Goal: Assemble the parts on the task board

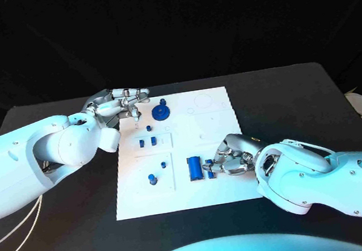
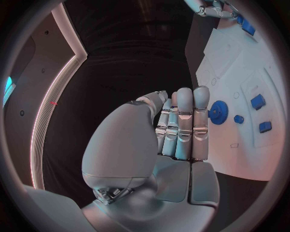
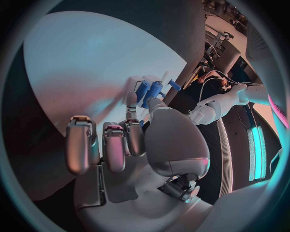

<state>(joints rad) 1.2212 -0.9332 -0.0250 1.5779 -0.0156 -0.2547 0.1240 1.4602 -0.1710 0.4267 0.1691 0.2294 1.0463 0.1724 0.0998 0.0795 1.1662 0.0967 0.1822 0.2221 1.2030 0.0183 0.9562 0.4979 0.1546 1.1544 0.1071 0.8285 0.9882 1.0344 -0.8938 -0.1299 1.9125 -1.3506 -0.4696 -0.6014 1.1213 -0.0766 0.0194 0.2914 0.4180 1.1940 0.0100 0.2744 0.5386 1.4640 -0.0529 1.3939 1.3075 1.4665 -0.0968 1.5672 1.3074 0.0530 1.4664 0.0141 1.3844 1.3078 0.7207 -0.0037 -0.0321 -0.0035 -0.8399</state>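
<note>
Head view, left to right. Left arm (image 1: pixel 31 162) enters from the left edge and reaches to the far left corner of the task board (image 1: pixel 230 185). Left hand (image 1: pixel 116 104) sits at that corner, over the board's edge. In the left wrist view its fingers (image 2: pixel 184 123) lie straight and close together, thumb alongside, nothing between them; tips point toward the blue gear.

Blue gear (image 1: pixel 161 111) lies flat on the far left part of the board, just beside the left hand's fingertips; contact cannot be told. Nearer along the left side: one small blue peg (image 1: pixel 148 129), then two small blue blocks (image 1: pixel 148 141) side by side in a framed area. Nearer again, a second framed area holds a small blue piece (image 1: pixel 164 164) and a round blue piece (image 1: pixel 152 179), apart from each other.

Centre near part: a long blue cylinder (image 1: pixel 194 168) lies on the board, lengthwise away from the robot. Just to its right a second blue cylinder (image 1: pixel 209 167) is partly hidden by the right hand (image 1: pixel 229 156), whose fingers curl down toward it. The right wrist view shows a fingertip (image 3: pixel 131 104) in front of the blue cylinders, other fingers bent clear; whether the hand actually grips the part cannot be told.

Right arm (image 1: pixel 335 183) crosses the board's near right corner and covers it. Far right board area shows faint outlines and recesses.
</note>
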